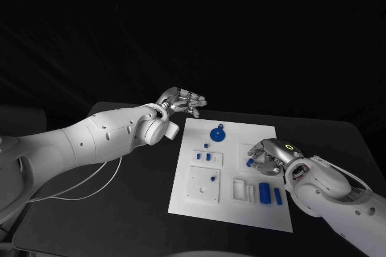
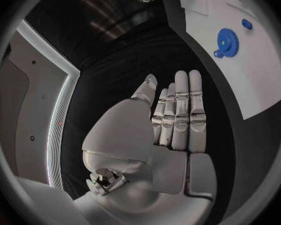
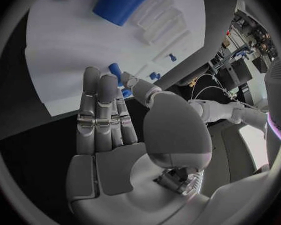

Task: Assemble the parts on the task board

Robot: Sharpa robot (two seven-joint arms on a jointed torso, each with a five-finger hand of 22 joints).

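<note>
Right hand (image 1: pixel 268 156) at the task board's (image 1: pixel 229 212) three o'clock pinches a small blue part (image 1: pixel 250 163); left hand (image 1: pixel 182 102) flat, fingers together, idle at eleven; seating likely next, needing careful alignment.

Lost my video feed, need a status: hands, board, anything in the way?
Left hand open, off the task board past its far left corner. Right hand pinching a small blue part over the board's right side. Blue gear on board. Nothing blocking.

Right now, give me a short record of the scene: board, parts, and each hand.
board: white task board on the black table
parts: blue gear near the far end; blue cylinders at the near right corner
left hand: fingers straight, holding nothing, off the board's far left corner
right hand: over the board's right edge, a small blue part at its fingertips; grip unclear
</note>
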